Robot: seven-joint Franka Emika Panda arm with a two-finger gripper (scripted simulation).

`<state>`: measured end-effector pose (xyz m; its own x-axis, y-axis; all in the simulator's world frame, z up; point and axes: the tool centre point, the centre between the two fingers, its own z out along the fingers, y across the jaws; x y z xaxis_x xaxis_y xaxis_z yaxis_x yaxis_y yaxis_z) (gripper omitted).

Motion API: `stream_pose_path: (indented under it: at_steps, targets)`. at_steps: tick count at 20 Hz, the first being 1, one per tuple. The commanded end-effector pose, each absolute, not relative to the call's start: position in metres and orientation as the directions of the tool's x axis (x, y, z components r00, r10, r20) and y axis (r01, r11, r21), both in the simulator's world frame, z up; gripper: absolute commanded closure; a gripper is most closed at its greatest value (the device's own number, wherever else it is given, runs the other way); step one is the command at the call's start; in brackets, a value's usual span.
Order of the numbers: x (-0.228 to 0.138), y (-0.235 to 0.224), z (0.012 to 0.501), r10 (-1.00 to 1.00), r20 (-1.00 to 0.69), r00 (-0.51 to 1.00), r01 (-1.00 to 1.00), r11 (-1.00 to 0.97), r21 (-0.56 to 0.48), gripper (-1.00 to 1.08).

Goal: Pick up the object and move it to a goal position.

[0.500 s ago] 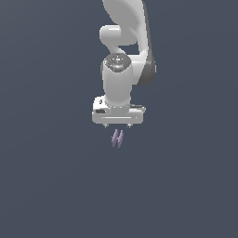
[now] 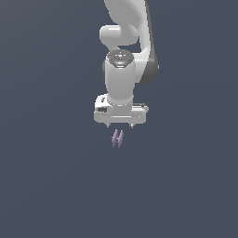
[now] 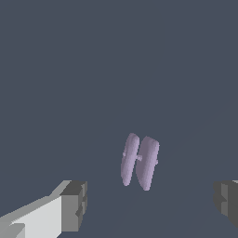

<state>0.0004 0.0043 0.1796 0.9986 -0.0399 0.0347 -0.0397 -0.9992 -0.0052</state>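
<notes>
Flat slate-grey ground fills both views; no bench edge or corner shows anywhere, so nothing can be placed against one. Open, unbroken grey lies on every side of the arm.

White arm (image 2: 125,56) comes down from the top of the exterior view, wrist pointing down. Gripper (image 2: 120,125) hangs at its lower end, two short finger stubs showing under the white body.

Object (image 2: 117,138): small lilac piece, two thin slanted parallel blades. Sits just below the finger stubs in the exterior view, roughly centred under them. Wrist view shows it closer (image 3: 139,161): two rounded lilac lobes joined by a short pin across the middle, tilted slightly.

Gripper in wrist view (image 3: 151,202): fingers (image 3: 74,205) spread wide, one grey pad at each side of the frame, the object between them but clear of both pads. Nothing held, nothing touched.
</notes>
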Motion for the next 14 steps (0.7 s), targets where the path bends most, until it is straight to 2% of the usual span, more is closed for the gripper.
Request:
stream_pose_path:
  at_steps: [1, 8, 14]
  targets:
    - [0.002, 0.007, 0.182, -0.046, 0.042, 0.998, -0.046, -0.999, -0.009, -0.92]
    - [0.001, 0.006, 0.176, -0.06, 0.038, 0.997, -0.06, -0.998, -0.009, -0.92]
    - [-0.004, 0.0, 0.151, -0.133, 0.024, 0.991, -0.133, -0.991, -0.009, -0.92]
